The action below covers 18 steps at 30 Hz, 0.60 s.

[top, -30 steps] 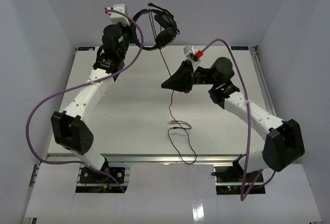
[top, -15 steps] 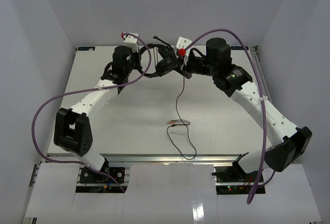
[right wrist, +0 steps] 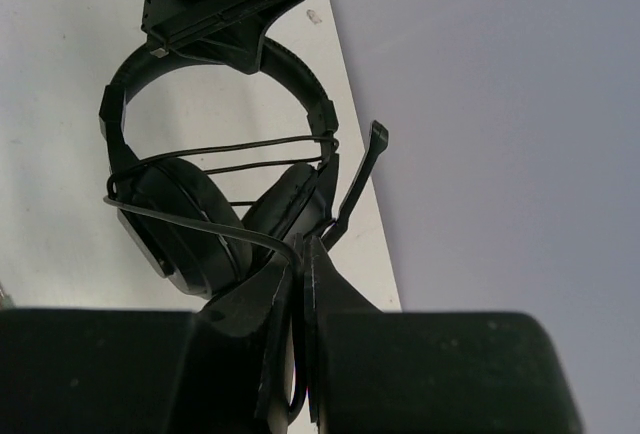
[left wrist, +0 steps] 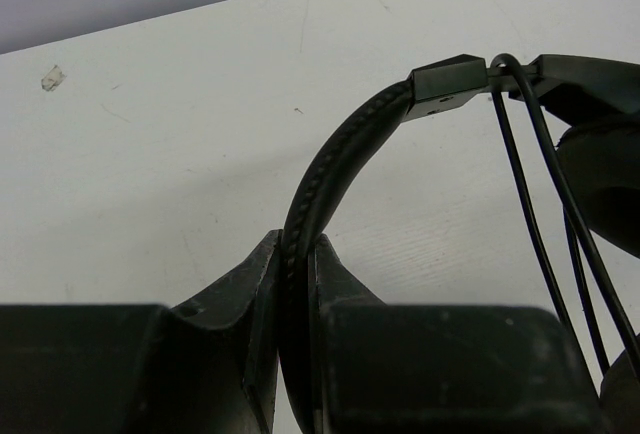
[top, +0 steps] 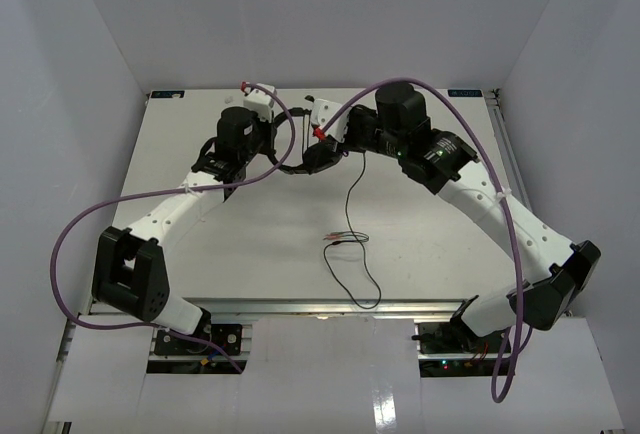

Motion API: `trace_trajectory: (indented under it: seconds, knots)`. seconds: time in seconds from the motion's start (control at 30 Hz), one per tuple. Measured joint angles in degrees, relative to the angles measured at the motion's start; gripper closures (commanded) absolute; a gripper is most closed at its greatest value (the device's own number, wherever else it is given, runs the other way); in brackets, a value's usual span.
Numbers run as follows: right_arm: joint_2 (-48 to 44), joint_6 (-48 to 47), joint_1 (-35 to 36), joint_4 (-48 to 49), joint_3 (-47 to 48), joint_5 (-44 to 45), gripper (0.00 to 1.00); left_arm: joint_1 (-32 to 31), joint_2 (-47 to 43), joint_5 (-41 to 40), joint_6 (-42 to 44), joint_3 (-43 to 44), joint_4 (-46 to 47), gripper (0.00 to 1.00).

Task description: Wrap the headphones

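Observation:
The black headphones [top: 312, 157] hang low over the back of the table between my two grippers. In the left wrist view, my left gripper [left wrist: 293, 249] is shut on the padded headband [left wrist: 330, 169]. Two strands of the thin cable [left wrist: 520, 184] cross beside an ear cup [left wrist: 605, 184]. In the right wrist view, my right gripper [right wrist: 300, 254] is shut on the cable [right wrist: 200, 224] just below the ear cups [right wrist: 185, 224], next to the boom mic [right wrist: 360, 179]. The rest of the cable [top: 348, 199] drops to the table, where its reddish plugs [top: 345, 238] lie.
The white table [top: 250, 244] is boxed in by white walls on three sides. A loose loop of cable [top: 365, 299] reaches almost to the near edge. Thick purple robot cables [top: 90, 214] arc over both arms.
My left arm has come down, lowering the headphones from high at the back. My right gripper has swung a little toward the back, to the ear cups, carrying the cable.

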Motion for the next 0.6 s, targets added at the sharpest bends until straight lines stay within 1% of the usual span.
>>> trace_trajectory:
  seconds: [0.33, 0.6]
  knots:
    - [2.2, -6.2, 1.5, 0.4, 1.0, 6.8, 0.92, -1.4, 0.0, 1.7, 0.6, -1.1, -1.4, 1.00]
    - [5.7, -6.2, 1.6, 2.4, 1.8, 10.5, 0.91, -5.0, -0.1, 4.5, 0.6, -3.0, -1.4, 1.00]
